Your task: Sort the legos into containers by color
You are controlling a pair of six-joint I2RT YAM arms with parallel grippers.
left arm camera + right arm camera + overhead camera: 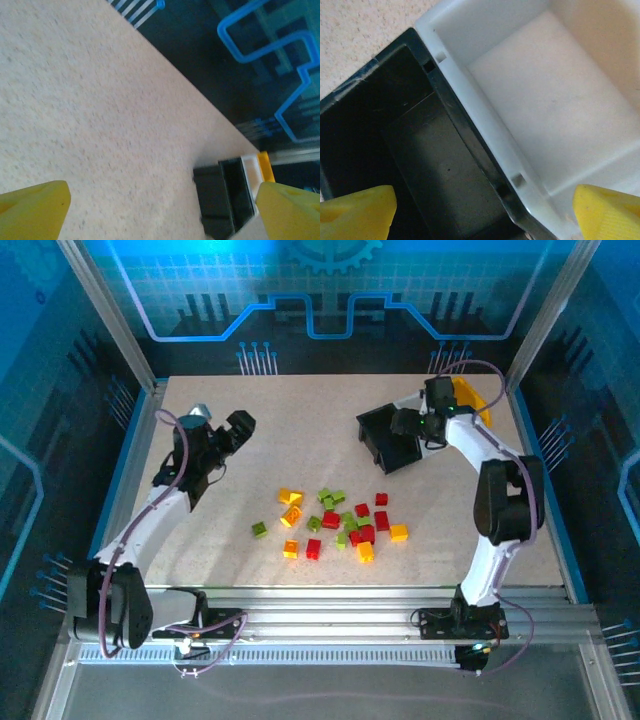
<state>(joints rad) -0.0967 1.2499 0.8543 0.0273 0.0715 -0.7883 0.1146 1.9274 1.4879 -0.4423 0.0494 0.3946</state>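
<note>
The legos (349, 521) are being found scattered loose mid-way across the table (450, 500), well apart from the bins. The left claw (235, 430) is being held wide open and empty over bare surface. The right claw (482, 215) is being held wide too, gripping nothing, above the touching walls of the black bin (435, 150) and white bin (545, 100), both bare inside. The yellow bin (470, 398), half hidden, is possibly empty. The blocks are being judged light, rigid and slick, and outlying ones are being advised first, pinched across flat sides
</note>
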